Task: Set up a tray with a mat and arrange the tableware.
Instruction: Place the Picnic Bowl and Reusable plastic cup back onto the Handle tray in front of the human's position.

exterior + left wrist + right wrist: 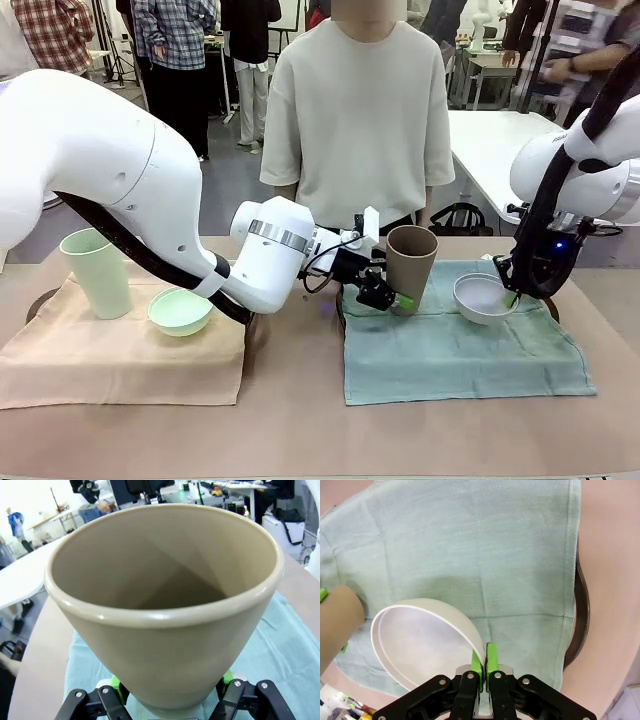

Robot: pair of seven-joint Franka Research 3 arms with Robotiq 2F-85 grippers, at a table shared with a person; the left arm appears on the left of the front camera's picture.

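Observation:
My left gripper (392, 297) (171, 682) is shut on the base of the tan-brown tumbler (411, 266) (165, 605). The tumbler stands upright at the back left of the teal mat (460, 350) (470, 545). My right gripper (512, 296) (483, 662) is shut on the rim of the white bowl (482, 299) (420, 645), which sits slightly tilted at the mat's back right. The tray's dark rim (581, 600) shows under the teal mat. On the beige mat (120, 360) to the left stand the mint green tumbler (96, 271) and the mint green bowl (181, 310).
A person (357, 110) stands at the far side of the table, hands out of sight. My left arm (130, 190) stretches low across the beige mat toward the middle. Bare table (300, 440) lies along the front edge.

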